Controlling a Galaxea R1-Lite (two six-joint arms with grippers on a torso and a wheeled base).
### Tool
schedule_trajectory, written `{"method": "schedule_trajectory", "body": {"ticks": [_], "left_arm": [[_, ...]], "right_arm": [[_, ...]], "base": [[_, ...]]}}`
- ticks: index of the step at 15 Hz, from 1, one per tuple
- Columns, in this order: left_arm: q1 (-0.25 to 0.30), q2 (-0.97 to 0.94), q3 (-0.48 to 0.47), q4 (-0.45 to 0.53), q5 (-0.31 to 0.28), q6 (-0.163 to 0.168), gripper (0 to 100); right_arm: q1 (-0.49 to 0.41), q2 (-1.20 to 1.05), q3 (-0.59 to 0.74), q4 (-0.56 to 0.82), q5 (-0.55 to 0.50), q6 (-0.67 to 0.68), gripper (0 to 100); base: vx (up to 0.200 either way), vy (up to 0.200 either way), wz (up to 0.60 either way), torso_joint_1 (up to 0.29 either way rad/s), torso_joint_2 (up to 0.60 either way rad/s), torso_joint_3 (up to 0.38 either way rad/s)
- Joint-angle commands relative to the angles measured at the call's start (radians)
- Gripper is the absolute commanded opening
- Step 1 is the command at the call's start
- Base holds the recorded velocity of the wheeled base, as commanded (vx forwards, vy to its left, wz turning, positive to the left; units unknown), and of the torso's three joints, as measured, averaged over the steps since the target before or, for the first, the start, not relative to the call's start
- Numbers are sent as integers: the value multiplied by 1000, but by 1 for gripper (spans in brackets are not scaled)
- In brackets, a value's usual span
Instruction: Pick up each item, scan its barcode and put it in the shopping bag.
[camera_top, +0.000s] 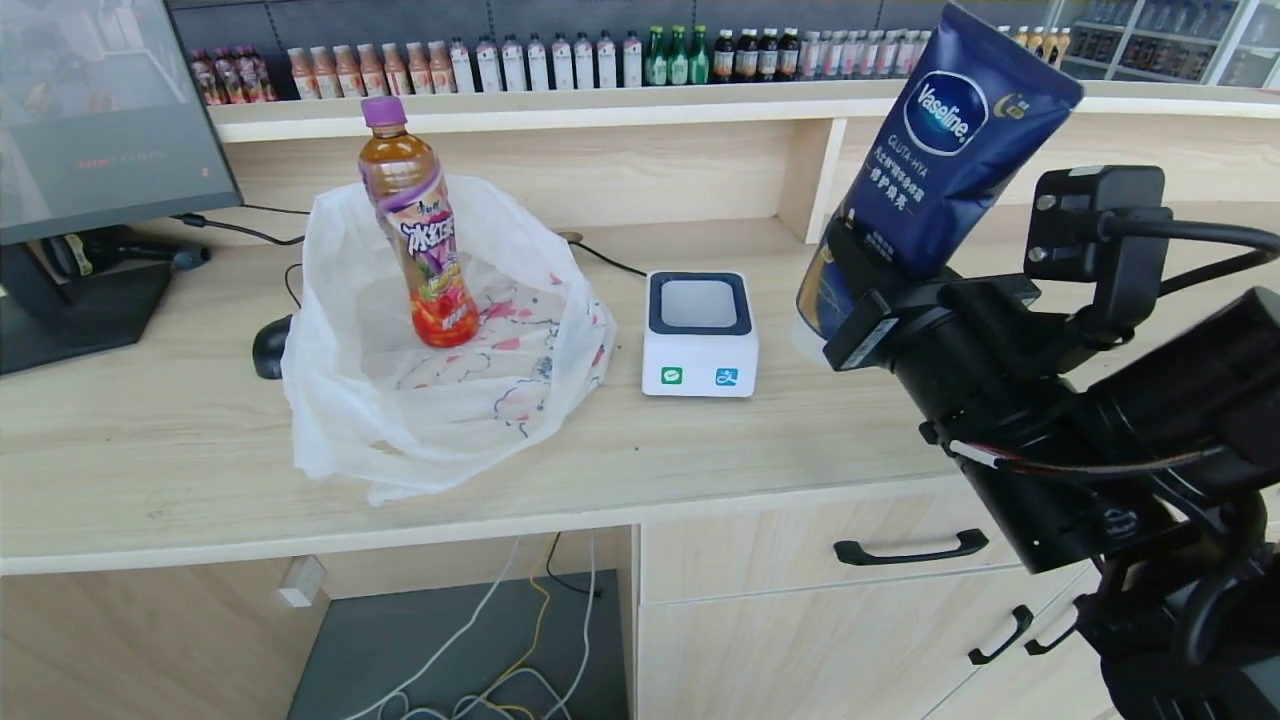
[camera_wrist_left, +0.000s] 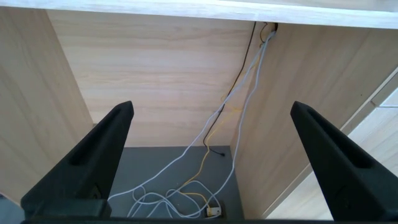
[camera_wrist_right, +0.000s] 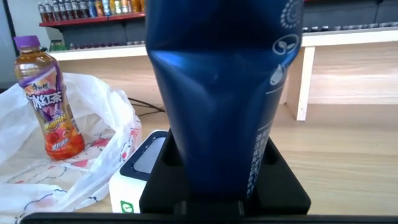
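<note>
My right gripper (camera_top: 872, 300) is shut on a dark blue lotion tube (camera_top: 935, 150), held upright above the counter, to the right of the white scanner box (camera_top: 698, 333). The same tube (camera_wrist_right: 224, 87) rises from the gripper (camera_wrist_right: 224, 180) in the right wrist view, with the scanner (camera_wrist_right: 140, 174) just beyond it. A tea bottle with a purple cap (camera_top: 418, 225) stands upright inside the open white shopping bag (camera_top: 440, 400) left of the scanner. My left gripper (camera_wrist_left: 211, 162) hangs open under the counter, its fingers (camera_wrist_left: 93, 162) wide apart over floor cables.
A monitor (camera_top: 100, 110) stands at the counter's back left, with a black mouse (camera_top: 270, 347) beside the bag. Shelves of bottles (camera_top: 560, 60) line the back wall. Drawers with black handles (camera_top: 910, 550) sit below the counter's front edge.
</note>
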Motion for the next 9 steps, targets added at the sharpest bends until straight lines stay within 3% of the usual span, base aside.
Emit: {"method": "schedule_trajectory", "body": {"ticks": [1, 5, 9], "left_arm": [[0, 0, 0, 0, 0, 0, 100], [0, 0, 0, 0, 0, 0, 100], [0, 0, 0, 0, 0, 0, 100]], "right_arm": [[8, 28, -40, -1, 1, 10, 0], [14, 117, -284, 14, 6, 101, 0], [31, 131, -371, 122, 9, 251, 0]], "base": [[0, 0, 0, 0, 0, 0], [0, 0, 0, 0, 0, 0], [0, 0, 0, 0, 0, 0]]}}
